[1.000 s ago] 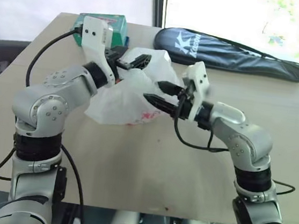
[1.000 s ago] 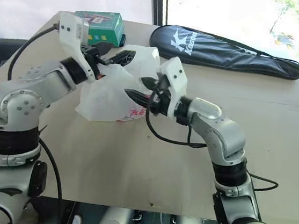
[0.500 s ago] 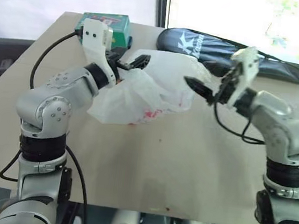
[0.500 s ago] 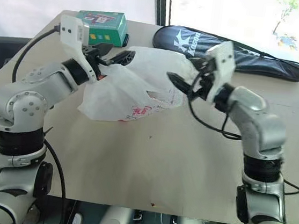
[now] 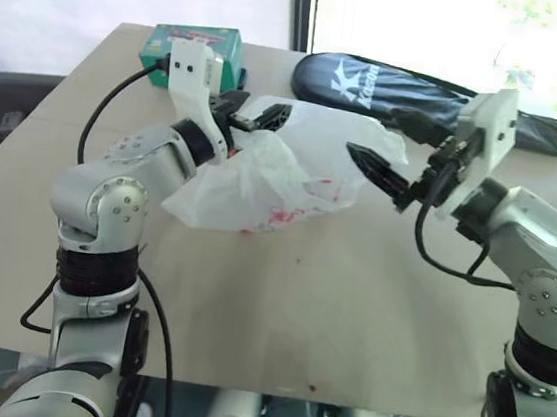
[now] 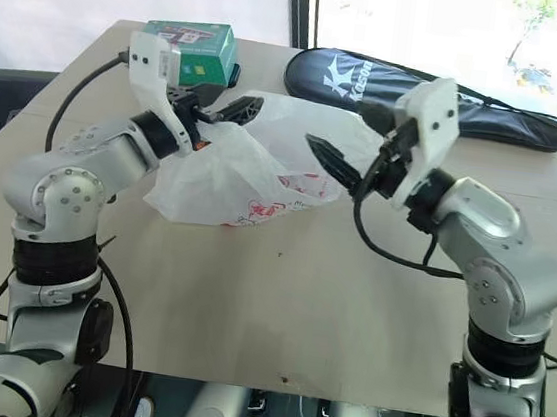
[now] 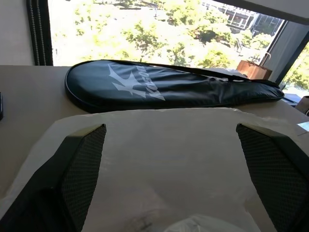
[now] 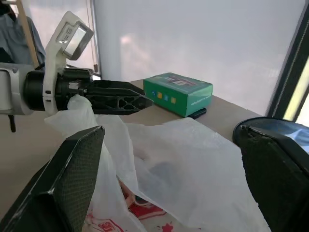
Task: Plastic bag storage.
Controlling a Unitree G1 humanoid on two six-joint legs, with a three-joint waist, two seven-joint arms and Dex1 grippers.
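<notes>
Beige table [image 5: 366, 319] carries one plastic bag [image 5: 282, 174], one racket cover [image 5: 413, 88], one green box [image 5: 192, 43]. Left gripper [image 5: 254, 115] spread around the bag's top — right gripper [image 5: 391, 151] spread, just beside it.

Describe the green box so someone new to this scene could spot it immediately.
Start at the tan table and go to its far left corner. There, beyond the white plastic bag and left of the long black racket cover, sits the green box, the only rigid, bright green item there.
</notes>
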